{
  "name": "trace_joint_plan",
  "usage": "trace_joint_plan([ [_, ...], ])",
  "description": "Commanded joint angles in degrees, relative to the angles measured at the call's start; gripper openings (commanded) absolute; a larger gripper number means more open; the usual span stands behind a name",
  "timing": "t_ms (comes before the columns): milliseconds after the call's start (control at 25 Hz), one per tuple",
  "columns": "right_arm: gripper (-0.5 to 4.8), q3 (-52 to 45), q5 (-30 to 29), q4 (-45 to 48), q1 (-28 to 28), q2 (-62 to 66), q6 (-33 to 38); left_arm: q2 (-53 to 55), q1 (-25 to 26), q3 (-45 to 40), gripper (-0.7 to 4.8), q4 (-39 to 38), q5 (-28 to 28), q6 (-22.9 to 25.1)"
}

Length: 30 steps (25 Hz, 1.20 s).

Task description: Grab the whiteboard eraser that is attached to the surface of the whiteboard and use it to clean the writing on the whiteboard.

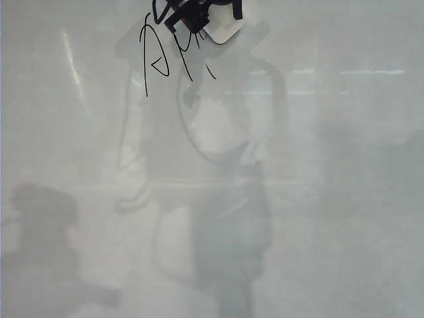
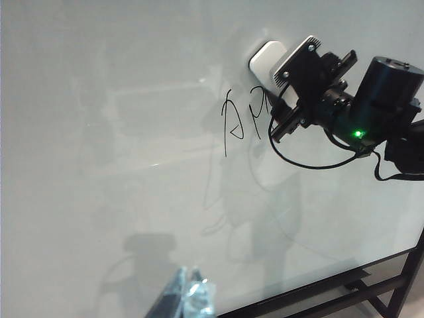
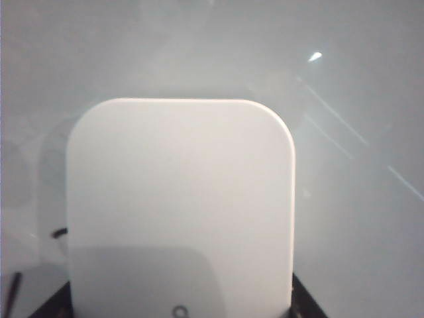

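While the right gripper (image 2: pixel 286 86) pinches the eraser (image 2: pixel 267 58) between its jaws, I see the block lying flat against the board (image 1: pixel 344 199), high up near the top edge in my exterior view. In the left wrist view its long axis runs on a slant, the free rounded end pointing away from the gripper, the other end buried between the fingers. The lower middle of the right wrist view is taken up by the eraser's white face (image 3: pixel 180 205), with its long axis running straight out from the camera and a tiny grey ring mark at the near end, where dark finger tips flank it on both sides.

The writing (image 1: pixel 165 56) sits just beside the eraser; its right-hand letters are hidden behind the gripper, so I can read only the first strokes.

The left gripper (image 2: pixel 189 295) hangs well apart from all this, only its tip showing; its jaws are shut.
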Motion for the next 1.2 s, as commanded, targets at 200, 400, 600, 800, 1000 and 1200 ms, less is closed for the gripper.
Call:
trace_joint_plan([
  [200,1.99,0.07,-3.91,-4.85,0.44,1.38,3.37,0.11,-0.02,0.15,-0.05,0.39,0.09,0.04],
  [400,1.98,0.07,-4.9,-5.2,0.42,1.77,4.44,0.11,-0.02,0.15,-0.05,0.37,0.09,0.04],
  [600,1.98,0.04,-4.76,-4.98,0.42,3.19,4.26,0.11,-0.02,0.15,-0.05,0.39,0.09,0.04],
  [800,1.98,0.04,-4.7,-4.81,0.07,3.91,3.87,0.11,-0.02,0.15,-0.05,0.39,0.09,0.02],
  [1000,1.98,0.07,-4.68,-3.19,0.09,6.73,1.25,0.11,-0.02,0.15,-0.05,0.37,0.09,0.04],
  [1200,1.98,0.04,-4.74,-2.58,0.31,8.35,1.29,0.11,-0.02,0.15,-0.05,0.37,0.09,0.04],
])
